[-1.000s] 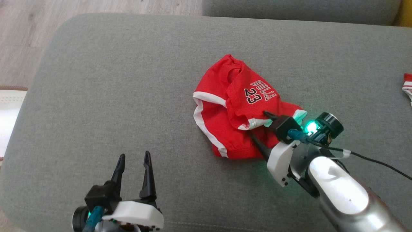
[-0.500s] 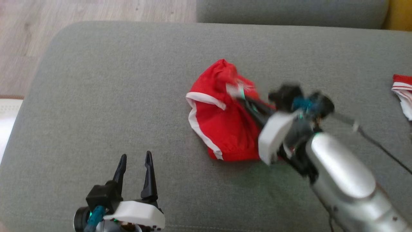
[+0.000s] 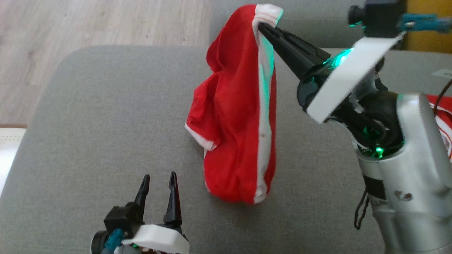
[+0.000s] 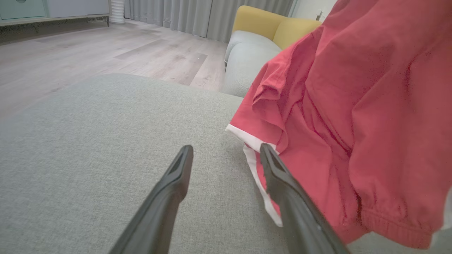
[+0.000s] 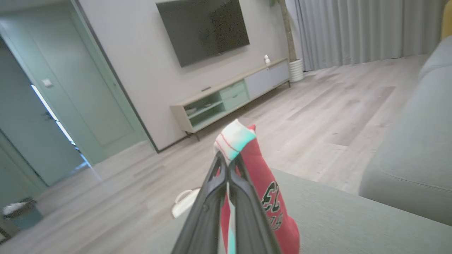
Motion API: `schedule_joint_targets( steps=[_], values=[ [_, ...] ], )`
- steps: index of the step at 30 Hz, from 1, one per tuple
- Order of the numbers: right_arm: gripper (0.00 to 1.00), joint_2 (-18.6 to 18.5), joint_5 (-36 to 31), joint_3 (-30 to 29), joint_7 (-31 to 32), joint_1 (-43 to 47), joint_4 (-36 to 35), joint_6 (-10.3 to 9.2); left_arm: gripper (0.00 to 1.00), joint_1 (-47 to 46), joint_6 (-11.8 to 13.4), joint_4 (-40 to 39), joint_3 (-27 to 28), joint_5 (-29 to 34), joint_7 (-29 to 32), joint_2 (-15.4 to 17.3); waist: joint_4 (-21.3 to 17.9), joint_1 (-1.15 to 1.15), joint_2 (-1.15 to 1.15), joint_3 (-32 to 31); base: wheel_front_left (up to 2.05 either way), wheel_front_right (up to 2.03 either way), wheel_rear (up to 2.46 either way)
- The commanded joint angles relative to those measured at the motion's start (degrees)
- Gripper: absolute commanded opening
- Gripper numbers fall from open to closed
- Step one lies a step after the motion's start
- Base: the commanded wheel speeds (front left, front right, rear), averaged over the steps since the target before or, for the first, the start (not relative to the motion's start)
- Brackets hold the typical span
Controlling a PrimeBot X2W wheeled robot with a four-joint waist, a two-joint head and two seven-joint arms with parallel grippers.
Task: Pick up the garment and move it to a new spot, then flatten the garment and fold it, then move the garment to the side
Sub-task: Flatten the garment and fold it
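Garment (image 3: 233,116): red fabric, edged with white bands. It is held in the air above the grey cushion (image 3: 106,123), right of the cushion's middle, and hangs as one long, bunched drop with deep vertical folds. A white band runs down its right side and is tinted green near the top by the arm's light. A shorter white-edged flap sticks out at the left. In the left wrist view a gathered hem is seen at the bottom. In the right wrist view black-and-white numerals are seen just right of the fingers. Whether the lowest fold touches the cushion cannot be told.

Right gripper (image 3: 262,26): fingers pressed together, pinching the garment's white, red-striped top corner.

Left gripper (image 3: 159,175): fingers spread, nothing between them, low over the cushion, just left of the garment's lower end.
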Motion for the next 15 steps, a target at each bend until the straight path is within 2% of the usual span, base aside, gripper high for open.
schedule_joint_targets(
  steps=[1, 5, 7, 11, 15],
  values=[
    [0.0, 1.25, 4.27, 0.03, -0.25, -1.93, -2.85, 0.4, 1.0, -0.76, 0.29, -1.44, 1.19, -0.28, -0.71, -0.36, 0.42, 0.0, 0.0, -1.06, 0.0, 0.0, 0.0],
    [0.0, 1.27, 10.77, -0.74, -2.14, -1.07, -3.12, 0.4, 1.0, -0.19, 0.71, -1.64, 0.91, -0.66, -0.71, -0.36, 0.64, 0.0, 0.0, -1.9, 0.0, 0.0, 0.0],
    [0.0, 1.28, 11.52, -1.66, -3.29, -0.66, -1.93, 0.4, 1.0, -0.03, 0.91, -1.81, 0.88, -0.74, -0.71, -0.36, 0.59, 0.0, 0.0, -2.01, 0.0, 0.0, 0.0],
    [0.0, 1.28, 7.67, -6.25, -4.48, 1.93, 4.01, 0.4, 1.0, 0.26, 1.23, -2.29, 1.07, -0.81, -0.71, -0.36, 0.19, 0.0, 0.0, -1.85, 0.0, 0.0, 0.0],
    [0.0, 1.28, 0.11, -12.9, -3.48, 6.55, 9.81, 0.4, 1.0, 0.12, 1.37, -2.77, 1.28, -0.78, -0.71, -0.36, -0.29, 0.0, 0.0, -0.86, 0.0, 0.0, 0.0]
  ],
)
